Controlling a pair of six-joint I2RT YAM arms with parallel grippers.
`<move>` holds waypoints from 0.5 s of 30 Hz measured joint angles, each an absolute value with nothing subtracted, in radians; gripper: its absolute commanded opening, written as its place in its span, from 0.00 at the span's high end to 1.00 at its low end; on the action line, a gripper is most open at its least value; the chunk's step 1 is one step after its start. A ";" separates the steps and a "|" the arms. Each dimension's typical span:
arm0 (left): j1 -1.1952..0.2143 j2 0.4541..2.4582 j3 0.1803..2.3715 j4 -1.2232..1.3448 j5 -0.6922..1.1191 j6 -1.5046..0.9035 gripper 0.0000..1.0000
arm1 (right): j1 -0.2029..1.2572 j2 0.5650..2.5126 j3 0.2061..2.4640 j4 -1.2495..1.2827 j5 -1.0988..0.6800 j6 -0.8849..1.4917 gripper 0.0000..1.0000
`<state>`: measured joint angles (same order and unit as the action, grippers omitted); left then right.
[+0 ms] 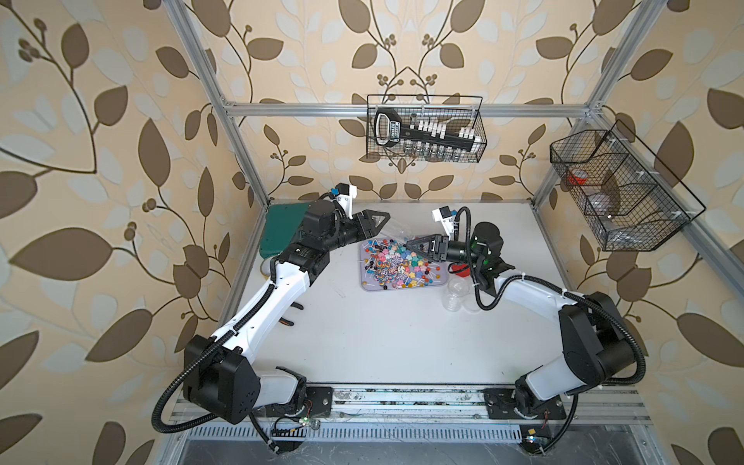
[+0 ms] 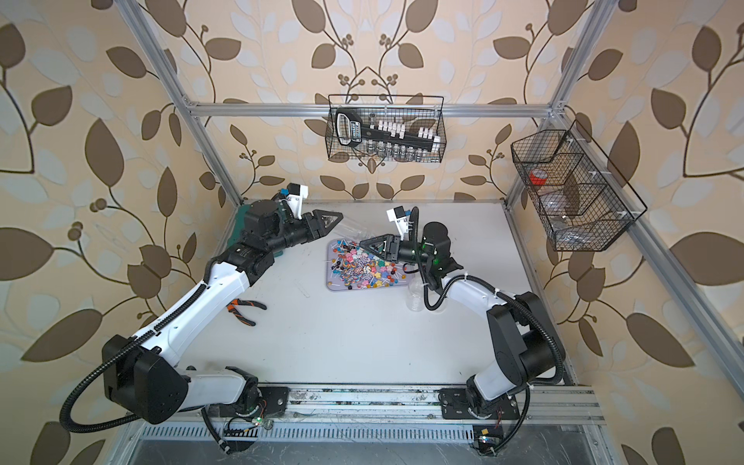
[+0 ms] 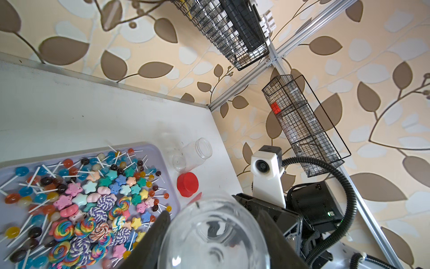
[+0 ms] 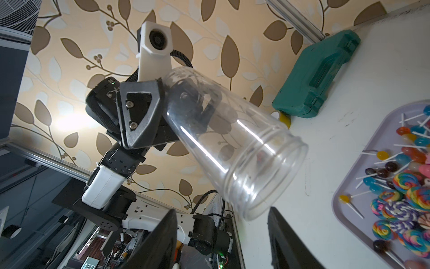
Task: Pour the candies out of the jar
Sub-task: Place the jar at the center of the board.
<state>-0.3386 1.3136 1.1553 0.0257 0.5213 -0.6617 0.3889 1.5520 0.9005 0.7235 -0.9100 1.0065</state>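
- The left hand is clamped on the closed end of the clear plastic jar; it holds the jar off the white tabletop, nearly level, its mouth toward the tray's far side
- The jar looks empty (only reflections show through its wall)
- The multicoloured candies, lollipops, stars and swirls, lie heaped in the shallow lavender rectangular tray, mid-tabletop toward the far edge
- The right hand hovers over the tray's far side, fingers apart, holding nothing, perhaps ready to take the jar
- A red round lid lies beside the tray's right edge; pouring looks finished
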 measured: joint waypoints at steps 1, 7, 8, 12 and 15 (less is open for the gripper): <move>-0.339 1.314 1.155 0.025 0.521 -0.662 0.52 | 0.389 1.547 0.900 0.712 -0.900 0.995 0.36; -0.339 1.313 1.155 0.013 0.523 -0.662 0.52 | 0.389 1.494 0.902 0.648 -0.845 0.916 0.34; -0.339 1.313 1.155 0.012 0.524 -0.662 0.52 | 0.389 1.490 0.904 0.646 -0.843 0.909 0.34; -0.339 1.313 1.155 0.013 0.529 -0.667 0.52 | 0.389 1.490 0.913 0.644 -0.842 0.899 0.37; -0.339 1.313 1.155 0.017 0.542 -0.681 0.52 | 0.389 1.496 0.920 0.654 -0.849 0.901 0.39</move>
